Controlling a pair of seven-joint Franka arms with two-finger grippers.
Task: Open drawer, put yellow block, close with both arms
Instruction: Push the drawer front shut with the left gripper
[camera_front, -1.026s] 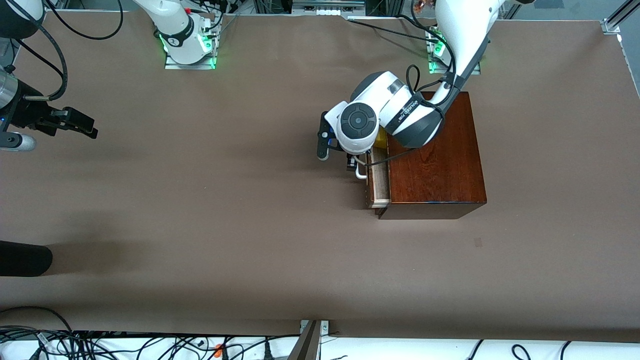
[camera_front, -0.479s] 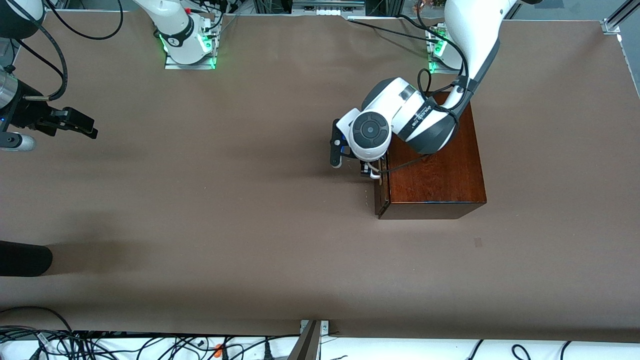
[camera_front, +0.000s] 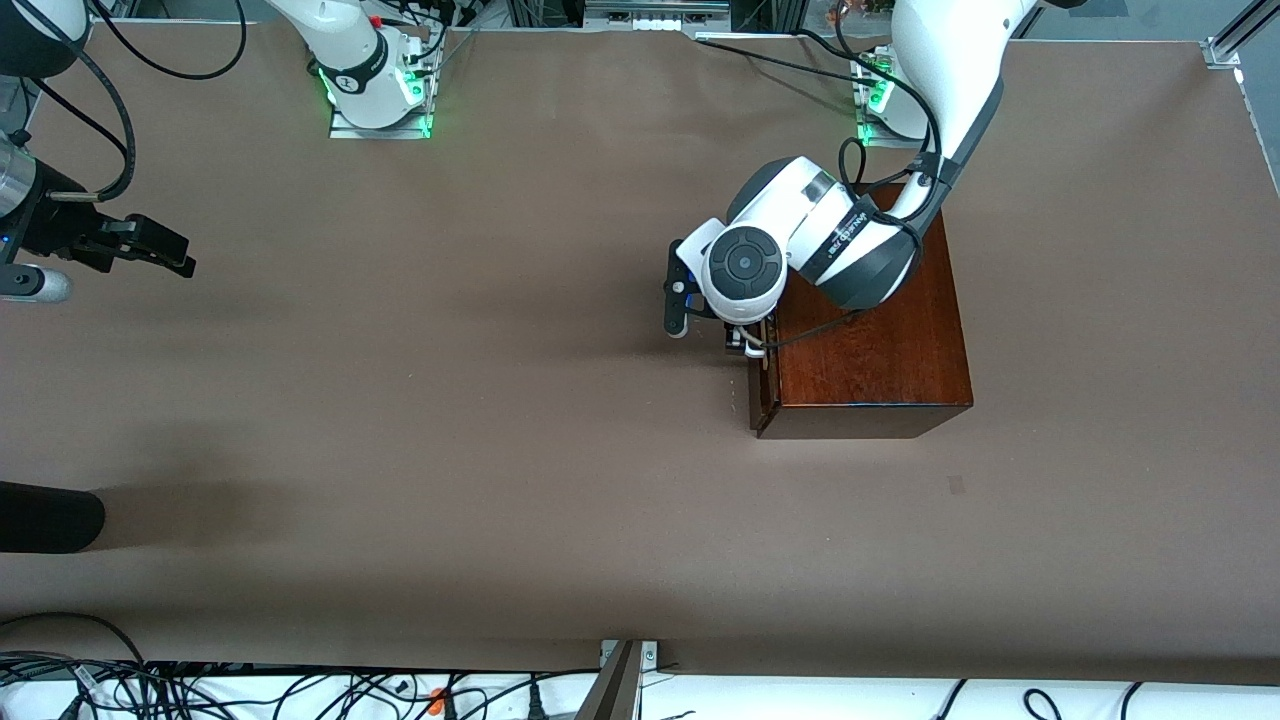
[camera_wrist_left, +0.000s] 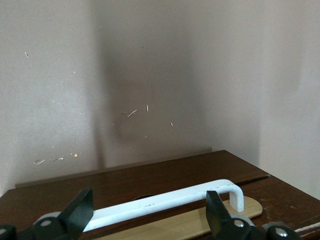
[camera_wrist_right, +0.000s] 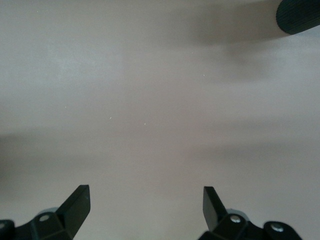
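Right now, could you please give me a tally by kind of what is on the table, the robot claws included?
Wooden box with its drawer shut: 1
White loop handle: 1
Robot claws: 2, the left claw open by the handle, the right claw open over bare table at the right arm's end
Yellow block: 0 in view
Total: 4

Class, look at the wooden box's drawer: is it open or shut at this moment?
Shut. The drawer front sits flush with the box; no pale tray shows. The left gripper stands open by the white handle.
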